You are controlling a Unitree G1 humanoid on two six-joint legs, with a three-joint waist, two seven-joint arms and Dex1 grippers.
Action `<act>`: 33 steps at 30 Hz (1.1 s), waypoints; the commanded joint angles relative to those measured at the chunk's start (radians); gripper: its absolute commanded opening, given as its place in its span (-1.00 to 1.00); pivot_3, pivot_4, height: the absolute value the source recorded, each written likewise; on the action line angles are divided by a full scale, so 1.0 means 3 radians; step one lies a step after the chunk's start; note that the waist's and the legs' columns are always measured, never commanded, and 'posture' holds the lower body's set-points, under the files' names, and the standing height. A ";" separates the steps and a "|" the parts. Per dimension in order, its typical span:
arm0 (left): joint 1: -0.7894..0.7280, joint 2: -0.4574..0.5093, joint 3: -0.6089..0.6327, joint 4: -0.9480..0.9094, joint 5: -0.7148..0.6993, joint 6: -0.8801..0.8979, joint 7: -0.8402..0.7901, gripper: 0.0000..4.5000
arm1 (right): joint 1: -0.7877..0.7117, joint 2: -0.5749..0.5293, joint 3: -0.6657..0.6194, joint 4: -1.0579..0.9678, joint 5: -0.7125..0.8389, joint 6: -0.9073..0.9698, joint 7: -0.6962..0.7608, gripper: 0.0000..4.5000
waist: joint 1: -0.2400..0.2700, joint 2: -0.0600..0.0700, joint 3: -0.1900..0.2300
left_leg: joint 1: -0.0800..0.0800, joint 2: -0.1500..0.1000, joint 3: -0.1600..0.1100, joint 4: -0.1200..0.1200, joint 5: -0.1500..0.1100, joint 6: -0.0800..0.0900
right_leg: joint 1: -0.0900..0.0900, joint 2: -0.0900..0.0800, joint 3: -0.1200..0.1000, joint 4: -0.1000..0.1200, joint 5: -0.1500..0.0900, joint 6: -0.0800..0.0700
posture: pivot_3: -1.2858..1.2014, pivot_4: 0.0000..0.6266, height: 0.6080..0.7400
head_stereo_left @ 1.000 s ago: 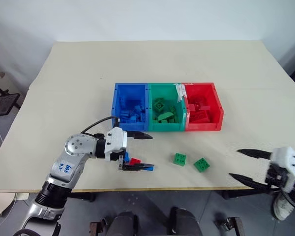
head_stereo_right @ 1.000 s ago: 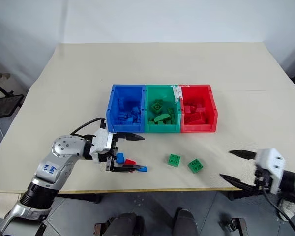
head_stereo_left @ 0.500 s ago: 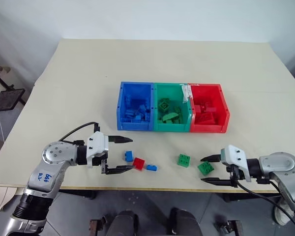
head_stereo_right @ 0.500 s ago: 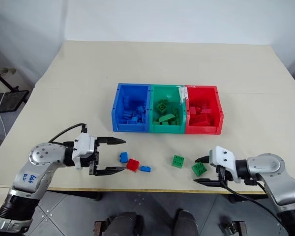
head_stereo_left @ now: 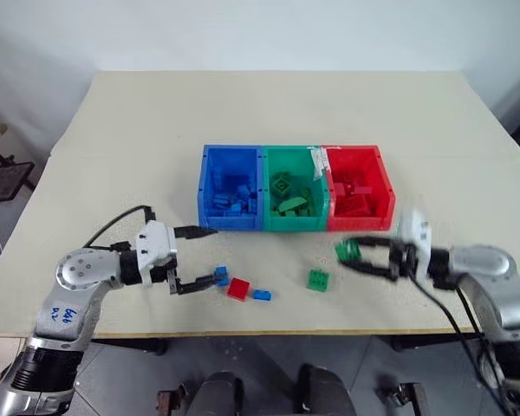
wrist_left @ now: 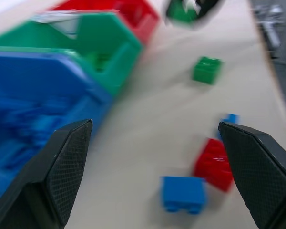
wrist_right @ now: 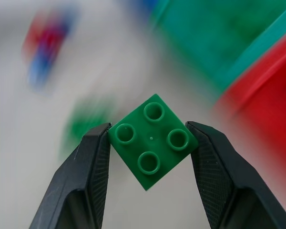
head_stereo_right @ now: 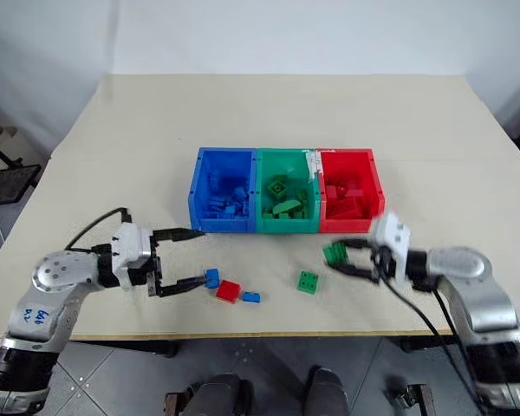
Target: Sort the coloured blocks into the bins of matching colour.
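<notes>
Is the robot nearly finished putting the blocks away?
Almost. The bins already hold many blocks. The right gripper is holding a green block. Left on the table: one green block, a red block and two blue blocks.

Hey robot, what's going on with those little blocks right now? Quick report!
Right gripper shut on green block, near green bin. Left gripper open by blue block. Nothing blocking.

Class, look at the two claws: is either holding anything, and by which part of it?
The right claw holds a green block, pinched by two opposite corners, studs facing the wrist camera. The left claw is open and holds nothing.
</notes>
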 commanded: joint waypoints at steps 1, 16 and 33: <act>0.0138 0.0086 0.0139 -0.0076 0.0003 0.0009 0.0049 1.00 | -0.0389 0.0178 0.0091 -0.0021 0.0030 0.0288 -0.0279 -0.07 | -0.0024 0.0000 0.0000 | -0.0001 0.0000 -0.0002 -0.0001 -0.0001 -0.0001 | -0.0002 0.0000 -0.0001 0.0001 0.0000 0.0000 | 0.03 -0.52 1.00; 0.0573 0.0167 0.0386 -0.0453 -0.0064 0.0046 0.0129 1.00 | -0.1200 0.0746 0.0347 0.0662 -0.0528 0.0176 -0.0814 0.99 | -0.0035 0.0002 0.0002 | -0.0008 -0.0008 -0.0017 -0.0005 -0.0005 0.0000 | -0.0007 -0.0002 -0.0008 0.0011 0.0000 0.0000 | 0.03 -0.52 1.00; -0.0446 -0.0386 -0.0864 -0.0267 0.0155 -0.0098 -0.0210 1.00 | 0.1688 -0.0848 -0.1218 0.0259 -0.0175 -0.1045 0.0912 0.99 | 0.0056 0.0003 0.0003 | 0.0001 -0.0003 0.0043 0.0000 -0.0004 0.0006 | 0.0005 0.0000 0.0009 -0.0006 0.0000 0.0001 | 0.03 -0.52 1.00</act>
